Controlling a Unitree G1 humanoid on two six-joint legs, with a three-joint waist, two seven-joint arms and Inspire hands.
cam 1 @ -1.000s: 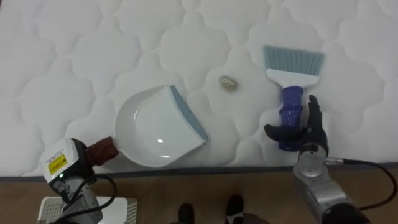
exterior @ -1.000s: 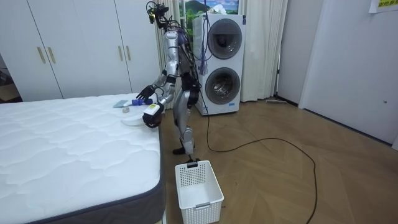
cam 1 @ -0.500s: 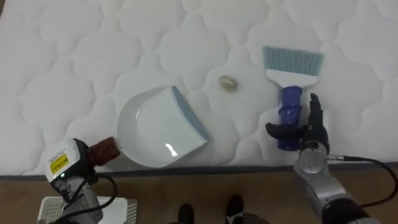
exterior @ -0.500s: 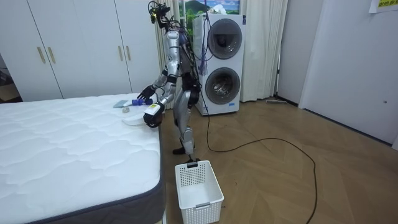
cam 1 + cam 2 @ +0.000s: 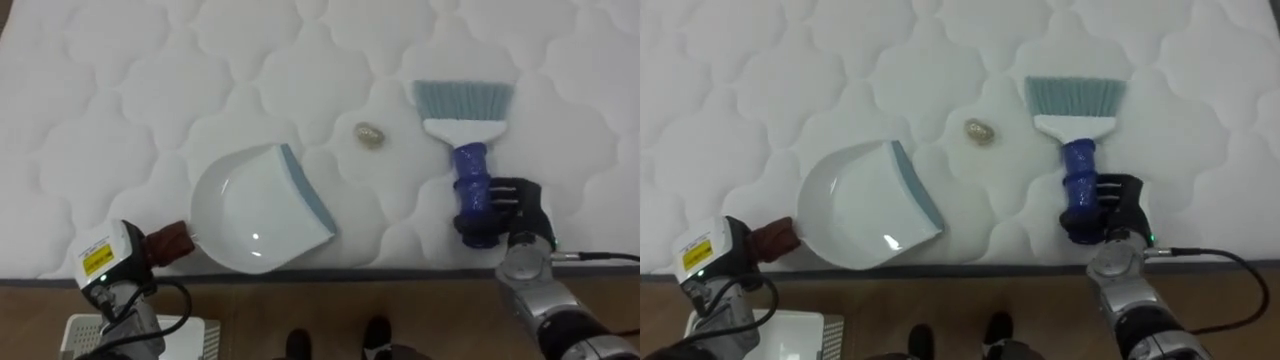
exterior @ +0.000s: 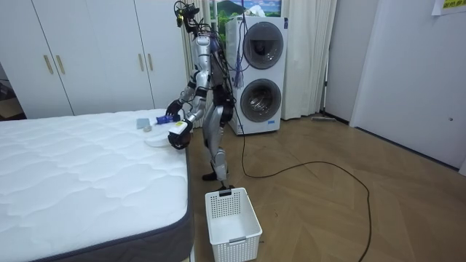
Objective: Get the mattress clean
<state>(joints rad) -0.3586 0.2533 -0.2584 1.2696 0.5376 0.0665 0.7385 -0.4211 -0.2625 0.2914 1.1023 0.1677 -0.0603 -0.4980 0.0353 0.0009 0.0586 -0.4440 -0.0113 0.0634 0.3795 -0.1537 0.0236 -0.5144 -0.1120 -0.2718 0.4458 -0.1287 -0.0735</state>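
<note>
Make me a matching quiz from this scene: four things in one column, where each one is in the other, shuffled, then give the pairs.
Things:
1. brush
2. dustpan
3. small scrap
4. white basket

Places:
A. on the floor beside the bed
B. lying between the dustpan and the brush
C. gripped by the right hand
D. near the bed's edge, left of the small scrap

Pairs: 1-C, 2-D, 3-B, 4-A
</note>
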